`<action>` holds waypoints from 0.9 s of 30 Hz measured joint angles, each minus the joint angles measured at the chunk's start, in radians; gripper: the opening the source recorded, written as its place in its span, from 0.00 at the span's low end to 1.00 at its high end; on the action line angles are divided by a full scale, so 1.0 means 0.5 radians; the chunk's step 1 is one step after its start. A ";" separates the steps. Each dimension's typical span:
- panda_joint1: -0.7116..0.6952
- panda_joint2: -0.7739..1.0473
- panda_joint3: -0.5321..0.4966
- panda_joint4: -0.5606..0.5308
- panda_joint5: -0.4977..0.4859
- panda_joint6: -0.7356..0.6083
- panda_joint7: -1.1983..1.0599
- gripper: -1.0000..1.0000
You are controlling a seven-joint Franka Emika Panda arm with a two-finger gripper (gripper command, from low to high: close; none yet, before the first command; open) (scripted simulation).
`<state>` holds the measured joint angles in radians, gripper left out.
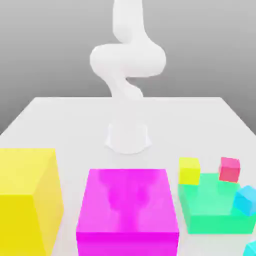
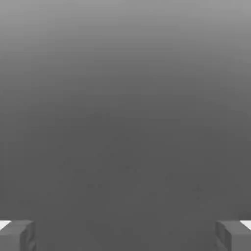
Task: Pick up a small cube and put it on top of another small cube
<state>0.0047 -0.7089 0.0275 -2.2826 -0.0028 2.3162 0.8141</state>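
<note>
Three small cubes show at the exterior view's right: a yellow one (image 1: pixel 189 170), a red one (image 1: pixel 229 169) and a cyan one (image 1: pixel 246 200). They stand around a flat green block (image 1: pixel 212 212); I cannot tell whether the yellow and red cubes rest on its far edge or just behind it. The white arm (image 1: pixel 127 62) rises from its base (image 1: pixel 128 136) and bends upward past the top of the picture. In the hand view my gripper (image 2: pixel 125 236) is open, its grey fingertips (image 2: pixel 17 235) far apart, with nothing between them and plain grey background ahead.
A large magenta block (image 1: pixel 127 210) sits at the front middle and a large yellow block (image 1: pixel 27 200) at the exterior view's left. Part of another cyan piece (image 1: pixel 251 248) pokes in at the lower right corner. The white table (image 1: pixel 65 120) stretches behind.
</note>
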 joint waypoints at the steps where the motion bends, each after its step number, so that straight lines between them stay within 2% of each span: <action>1: 0.004 0.078 0.024 0.015 -0.003 0.015 0.013 0.50; 17: 0.130 1.243 0.378 0.238 -0.201 0.220 0.311 0.50; 27: 0.346 1.976 0.443 0.378 -0.375 0.343 0.530 0.50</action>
<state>0.1779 0.2791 0.2493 -2.0938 -0.1905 2.4876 1.0789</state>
